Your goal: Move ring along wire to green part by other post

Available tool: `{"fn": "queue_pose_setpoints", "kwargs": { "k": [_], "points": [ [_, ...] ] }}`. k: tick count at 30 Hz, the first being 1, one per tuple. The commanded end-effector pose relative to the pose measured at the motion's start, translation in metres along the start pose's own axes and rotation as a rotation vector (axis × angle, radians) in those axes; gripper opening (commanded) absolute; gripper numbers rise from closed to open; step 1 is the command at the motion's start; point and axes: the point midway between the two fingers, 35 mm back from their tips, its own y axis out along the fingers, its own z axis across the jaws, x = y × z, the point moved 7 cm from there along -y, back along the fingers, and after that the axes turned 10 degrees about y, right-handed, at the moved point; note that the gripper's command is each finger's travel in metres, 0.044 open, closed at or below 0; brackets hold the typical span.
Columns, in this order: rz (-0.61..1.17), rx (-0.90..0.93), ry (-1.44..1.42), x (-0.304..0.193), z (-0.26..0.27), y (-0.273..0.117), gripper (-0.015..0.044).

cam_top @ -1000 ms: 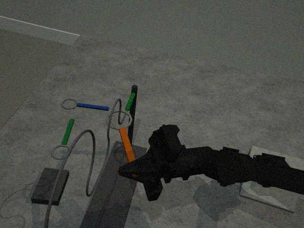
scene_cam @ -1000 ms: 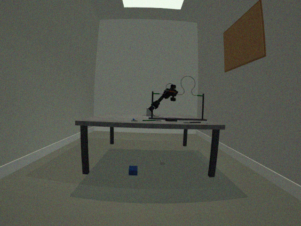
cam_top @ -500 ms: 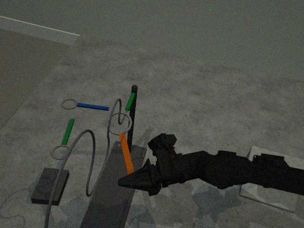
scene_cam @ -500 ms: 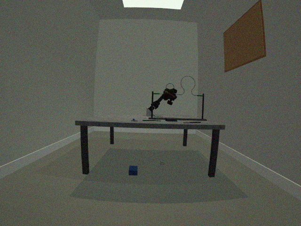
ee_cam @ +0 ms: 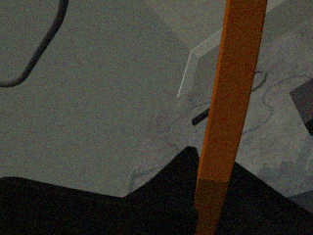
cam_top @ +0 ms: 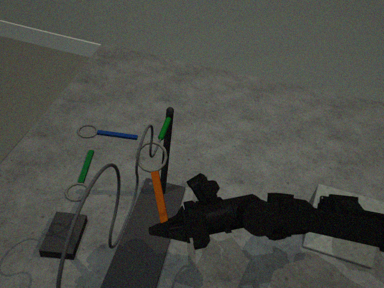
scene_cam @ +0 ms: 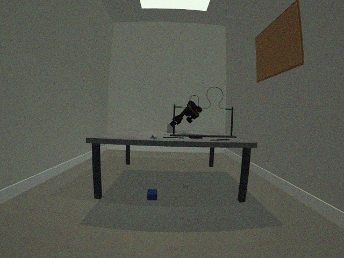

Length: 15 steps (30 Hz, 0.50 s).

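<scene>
My gripper (cam_top: 157,230) (ee_cam: 200,159) is shut on the orange handle (cam_top: 159,197) (ee_cam: 232,93) near its lower end. The handle rises from the fingers to the pale ring (cam_top: 166,158), which is tilted around the wire's small dip just past the green part (cam_top: 164,127) by the far post (cam_top: 166,164). Wire shows through the ring; whether they touch cannot be told. The grey wire (cam_top: 118,192) (ee_cam: 54,30) loops on toward the near side. In the exterior view, the other green part (scene_cam: 228,109) meets the other post (scene_cam: 231,122). The ring is outside the wrist view.
The dark base plate (cam_top: 136,257) runs below the wire. A blue-handled ring (cam_top: 117,134), a green-handled ring (cam_top: 86,166) and a dark block (cam_top: 63,234) lie on the table beyond the wire. A pale slab (cam_top: 338,248) is under the arm.
</scene>
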Motion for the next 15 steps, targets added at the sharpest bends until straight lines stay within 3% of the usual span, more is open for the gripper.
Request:
{"fn": "queue_pose_setpoints", "kwargs": {
  "k": [1,15],
  "points": [
    [0.004,-0.039,-0.082,0.004,-0.011,-0.002,-0.015],
    [0.018,-0.18,-0.381,0.024,-0.049,-0.013,-0.015]
  ]
}}
